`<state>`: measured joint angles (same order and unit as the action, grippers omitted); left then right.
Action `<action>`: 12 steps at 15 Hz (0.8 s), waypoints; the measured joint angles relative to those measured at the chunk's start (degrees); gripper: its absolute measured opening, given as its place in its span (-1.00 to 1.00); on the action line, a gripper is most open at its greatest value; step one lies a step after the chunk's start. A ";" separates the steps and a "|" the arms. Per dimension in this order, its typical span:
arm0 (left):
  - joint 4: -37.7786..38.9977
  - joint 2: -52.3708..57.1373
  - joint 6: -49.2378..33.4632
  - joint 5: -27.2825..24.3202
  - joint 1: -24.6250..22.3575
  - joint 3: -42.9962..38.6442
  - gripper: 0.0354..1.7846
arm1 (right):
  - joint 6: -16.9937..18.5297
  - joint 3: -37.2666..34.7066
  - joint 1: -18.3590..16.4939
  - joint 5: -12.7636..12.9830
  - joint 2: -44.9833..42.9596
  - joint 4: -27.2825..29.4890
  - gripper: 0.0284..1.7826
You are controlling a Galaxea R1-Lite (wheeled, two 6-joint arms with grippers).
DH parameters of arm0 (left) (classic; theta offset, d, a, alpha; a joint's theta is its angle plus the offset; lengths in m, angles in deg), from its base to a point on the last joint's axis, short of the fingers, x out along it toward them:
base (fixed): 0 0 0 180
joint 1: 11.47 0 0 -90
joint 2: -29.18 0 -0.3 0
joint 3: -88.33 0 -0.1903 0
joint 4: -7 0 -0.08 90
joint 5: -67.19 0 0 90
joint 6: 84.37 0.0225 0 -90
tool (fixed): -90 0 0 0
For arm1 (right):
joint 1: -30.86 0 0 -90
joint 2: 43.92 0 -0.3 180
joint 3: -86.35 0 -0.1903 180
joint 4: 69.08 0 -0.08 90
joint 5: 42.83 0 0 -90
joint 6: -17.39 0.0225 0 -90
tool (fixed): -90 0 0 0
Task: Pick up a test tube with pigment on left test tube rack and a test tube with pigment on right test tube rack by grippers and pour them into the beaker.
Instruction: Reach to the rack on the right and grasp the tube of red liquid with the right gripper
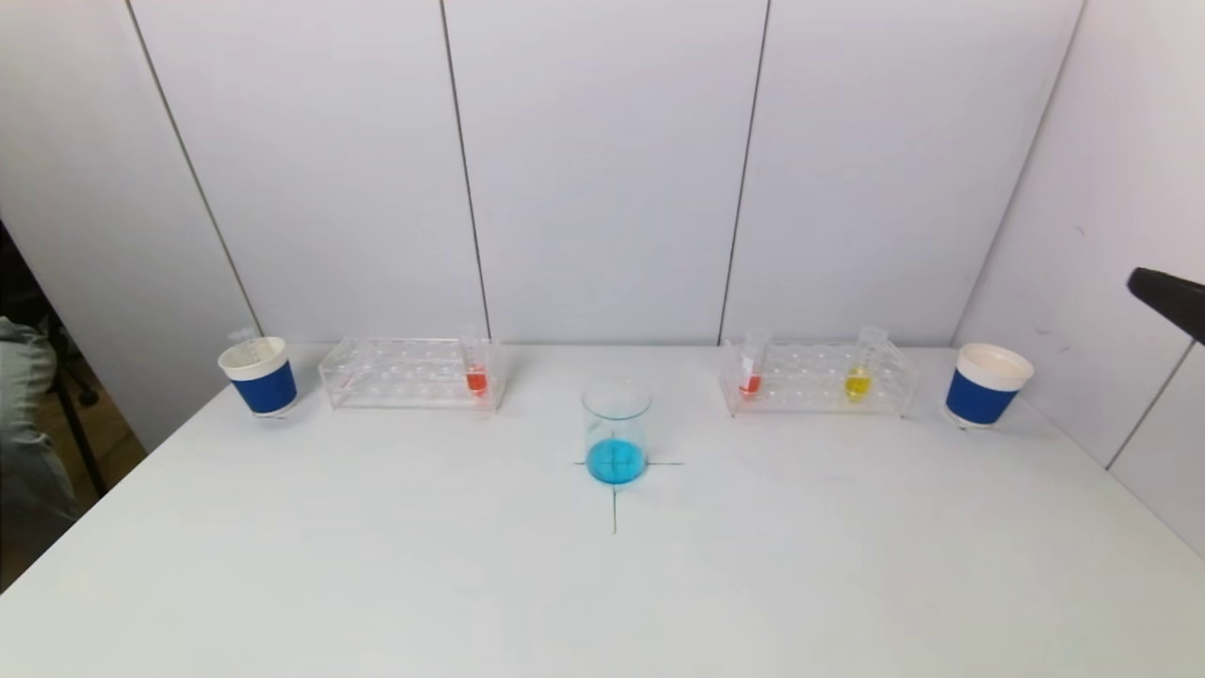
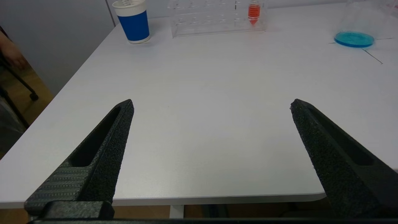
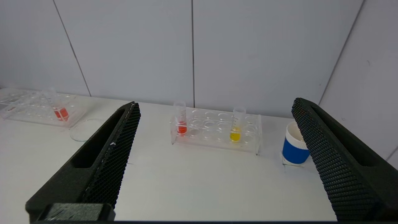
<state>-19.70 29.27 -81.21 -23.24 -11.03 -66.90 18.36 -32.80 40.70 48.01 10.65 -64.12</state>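
Right wrist view: the clear plastic test tube with yellow pigment (image 3: pixel 235 126) stands upright in the transparent right test tube rack (image 3: pixel 216 130), ahead of the right pincer (image 3: pixel 214 105), whose jaws are spread wide and empty. A tube with orange pigment (image 3: pixel 181 119) stands at the rack's other end. The left pincer (image 2: pixel 211 104), likewise wide and empty, hovers over the white tabletop (image 2: pixel 217 109); far ahead stand the left rack's orange tube (image 2: pixel 254 11) and the glass beaker of blue liquid (image 2: pixel 354 37).
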 joint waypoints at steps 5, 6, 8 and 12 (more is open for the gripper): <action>0.00 0.00 -0.02 0.00 0.00 0.00 0.98 | 0.11 -1.77 18.13 18.04 13.26 -13.18 0.99; 0.02 0.00 -0.02 0.00 0.00 0.00 0.98 | 0.18 -2.65 19.93 20.24 15.53 -16.26 0.99; 0.00 0.00 -0.02 0.02 0.00 0.00 0.98 | 0.44 -4.08 22.03 22.53 19.85 -21.39 0.99; 0.00 -0.02 0.00 0.00 0.00 0.00 0.98 | 0.71 -6.23 22.95 23.49 28.84 -30.38 0.99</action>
<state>-19.70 29.25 -81.21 -23.24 -11.03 -66.90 19.06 -39.03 63.65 71.50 39.49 -94.50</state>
